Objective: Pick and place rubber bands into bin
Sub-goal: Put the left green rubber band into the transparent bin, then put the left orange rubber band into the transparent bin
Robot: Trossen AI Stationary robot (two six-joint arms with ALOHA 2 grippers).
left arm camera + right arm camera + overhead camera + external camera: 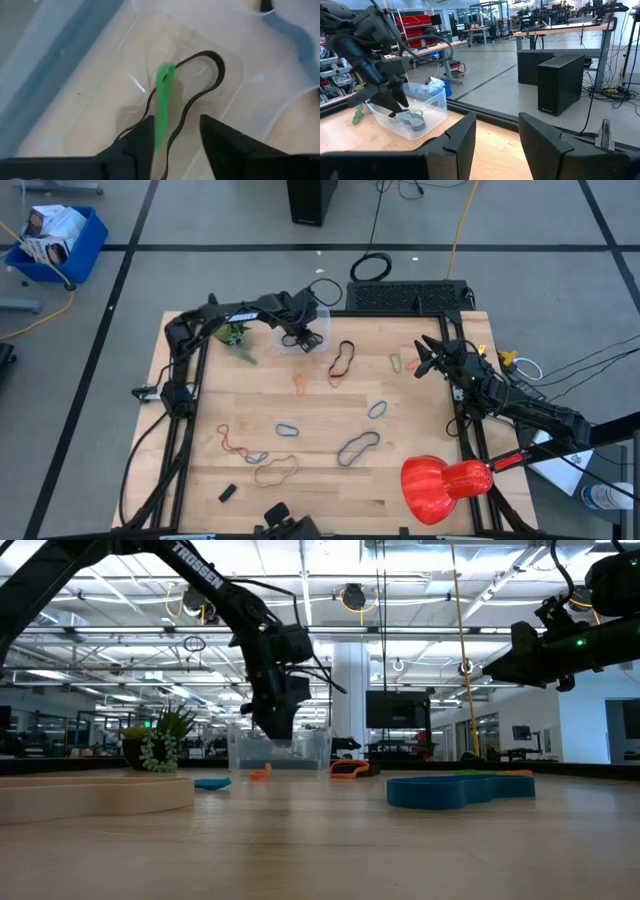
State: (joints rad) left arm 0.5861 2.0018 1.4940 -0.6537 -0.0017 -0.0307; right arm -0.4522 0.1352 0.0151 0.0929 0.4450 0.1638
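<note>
The clear bin stands at the table's far edge, left of the middle. My left gripper hangs over it, pointing steeply down, open. Inside, a black rubber band lies on the bin's floor. A blurred green rubber band stretches from the inner side of one finger down toward the floor. More rubber bands lie flat on the table: a black one, an orange one, blue ones, a red one, a tan one. My right gripper waits open and level at the far right. My left gripper stands open with the green band's upper end right beside the inner side of one finger. Whether the band touches that finger or is clear of it, I cannot tell. The band runs downward into the bin, blurred.
A small green plant stands just left of the bin. A small black block lies near the front left, and a red lamp sits at the front right. A blue crate is on the floor beyond the table.
</note>
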